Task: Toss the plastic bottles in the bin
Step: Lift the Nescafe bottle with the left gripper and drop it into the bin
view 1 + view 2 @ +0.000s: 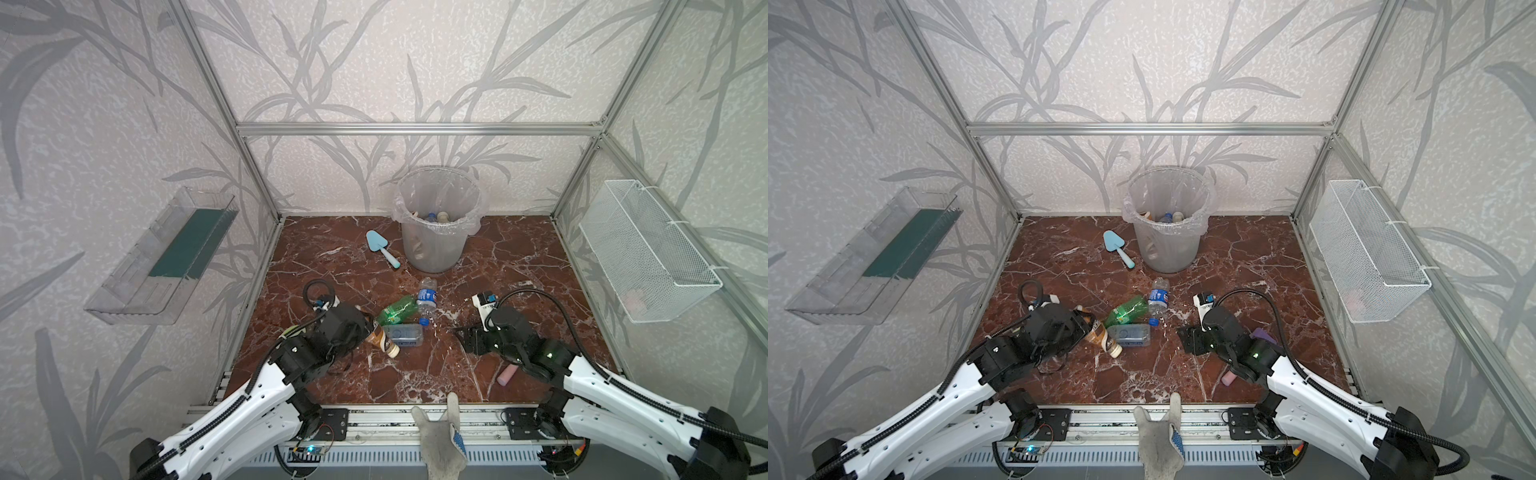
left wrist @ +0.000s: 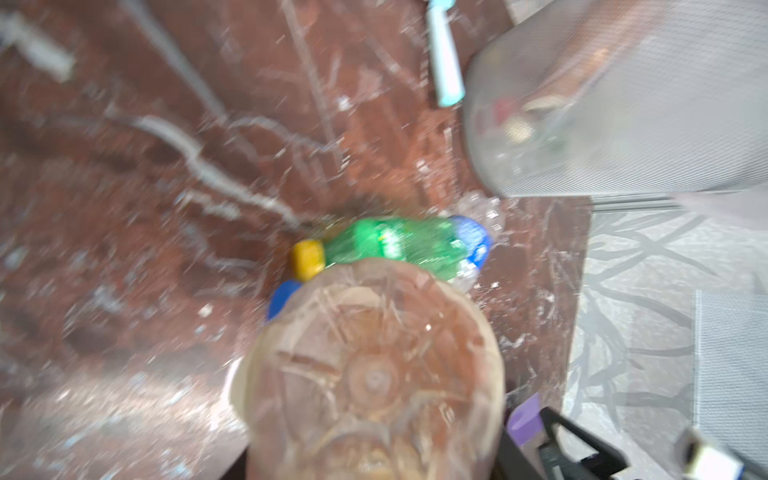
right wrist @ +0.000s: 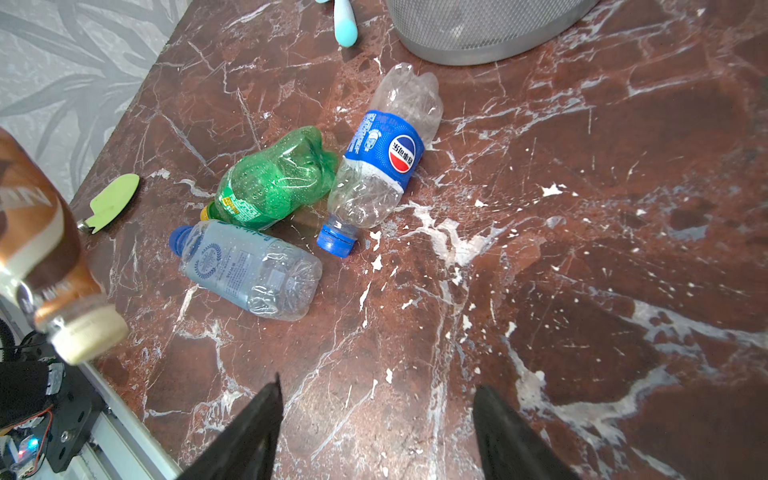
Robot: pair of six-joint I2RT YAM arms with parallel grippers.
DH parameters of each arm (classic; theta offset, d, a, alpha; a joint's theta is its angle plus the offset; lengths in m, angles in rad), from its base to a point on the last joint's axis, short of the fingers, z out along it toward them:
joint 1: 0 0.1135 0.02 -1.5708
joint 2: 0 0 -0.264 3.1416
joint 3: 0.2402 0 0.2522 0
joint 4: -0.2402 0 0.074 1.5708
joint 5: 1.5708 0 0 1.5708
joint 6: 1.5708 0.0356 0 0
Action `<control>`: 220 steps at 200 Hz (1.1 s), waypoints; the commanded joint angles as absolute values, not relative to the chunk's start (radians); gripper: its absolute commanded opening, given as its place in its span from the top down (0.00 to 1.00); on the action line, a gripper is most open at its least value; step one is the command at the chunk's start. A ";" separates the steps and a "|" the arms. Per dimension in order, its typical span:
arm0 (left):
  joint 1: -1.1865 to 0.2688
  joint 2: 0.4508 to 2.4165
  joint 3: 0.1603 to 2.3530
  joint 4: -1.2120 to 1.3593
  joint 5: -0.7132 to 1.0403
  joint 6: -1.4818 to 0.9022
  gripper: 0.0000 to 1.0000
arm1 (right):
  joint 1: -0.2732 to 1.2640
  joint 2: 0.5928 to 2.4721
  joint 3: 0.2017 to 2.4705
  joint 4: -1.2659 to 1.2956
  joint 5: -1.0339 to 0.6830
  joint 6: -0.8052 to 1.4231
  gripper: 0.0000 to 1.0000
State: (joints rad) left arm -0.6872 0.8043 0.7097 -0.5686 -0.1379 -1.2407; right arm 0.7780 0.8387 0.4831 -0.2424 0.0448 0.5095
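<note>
While the left fingers (image 1: 362, 328) are clamping the light, slick brown bottle (image 1: 380, 338) in a top view, well short of the bin (image 1: 432, 249), the right wrist view is showing the right fingers (image 3: 249, 436) released and a thin green bottle (image 3: 274, 183) lying on the counter (image 3: 540, 249), likely best pinched mid-body.

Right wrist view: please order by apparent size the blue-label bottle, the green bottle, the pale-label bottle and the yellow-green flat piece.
1. blue-label bottle
2. green bottle and pale-label bottle, about alike; I cannot rank them
3. yellow-green flat piece

soft even light, left wrist view motion-blurred.
</note>
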 commanded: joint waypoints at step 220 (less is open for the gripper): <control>-0.449 1.065 1.290 -0.757 -0.038 -0.795 0.07 | 0.774 0.909 0.558 -0.306 0.040 0.608 0.27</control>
